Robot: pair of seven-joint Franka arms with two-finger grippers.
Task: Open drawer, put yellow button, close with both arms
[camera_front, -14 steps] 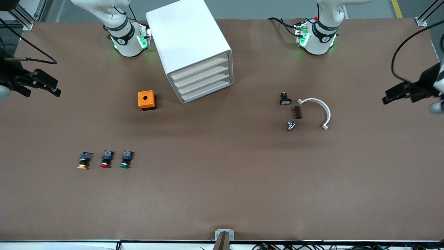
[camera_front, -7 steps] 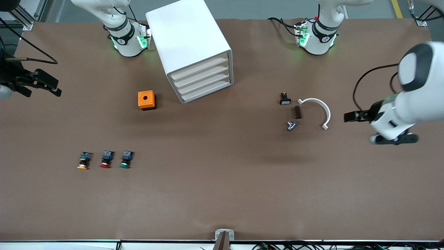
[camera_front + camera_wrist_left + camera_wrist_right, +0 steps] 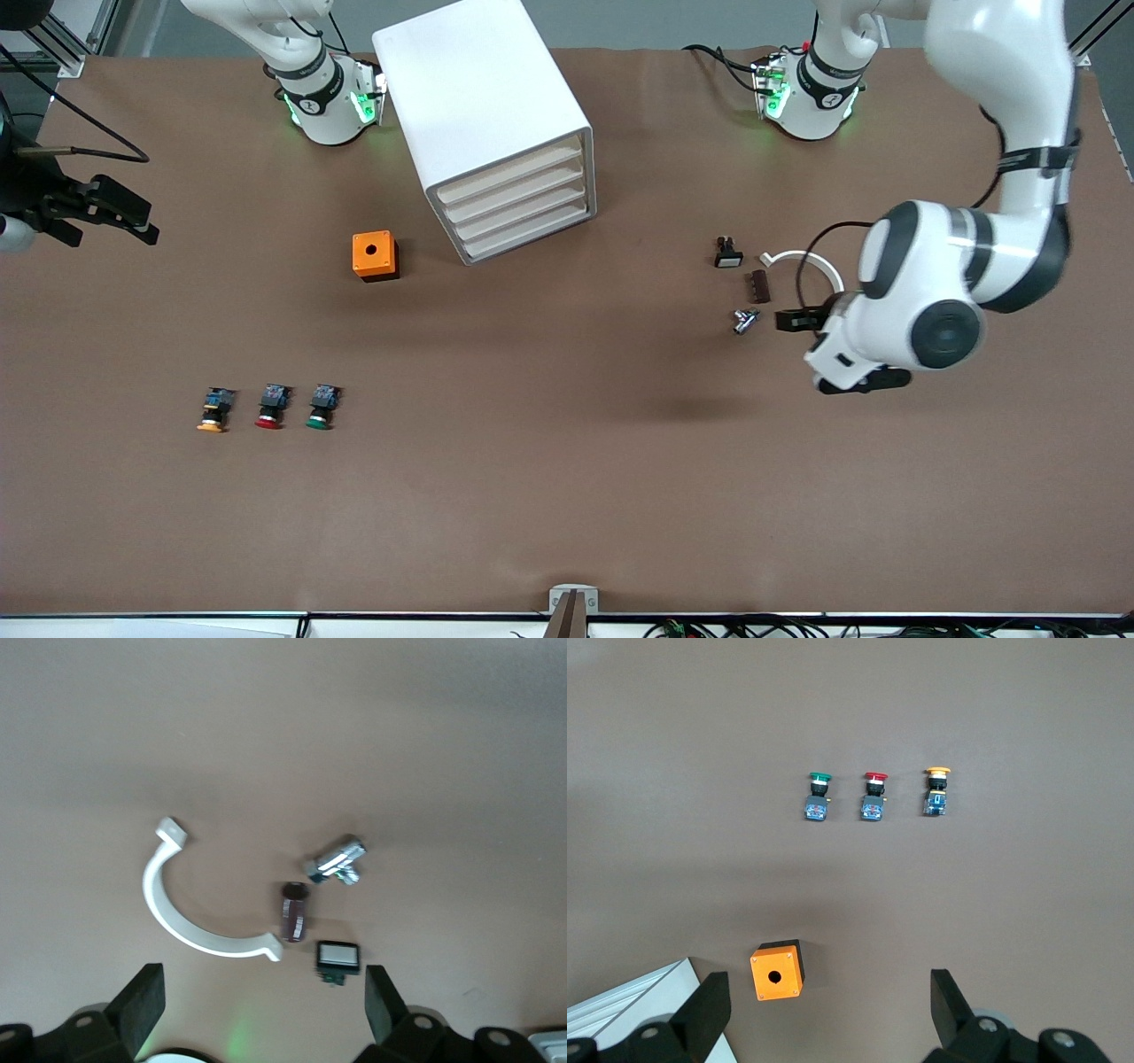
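- My left gripper (image 3: 785,320), fingers spread and empty, hangs right of frame centre over the small metal fitting (image 3: 744,321).
- My right gripper (image 3: 133,226) waits unclenched at the left edge.
- The yellow button (image 3: 213,411) sits lower left; the drawer (image 3: 511,175) stays shut, top centre.

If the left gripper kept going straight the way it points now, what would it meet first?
Probably the small silver part: in the front view the left gripper, fingers apart, points mostly down from well above the table. It may come down beside the part; depth is unclear. The right gripper waits at its end of the table.
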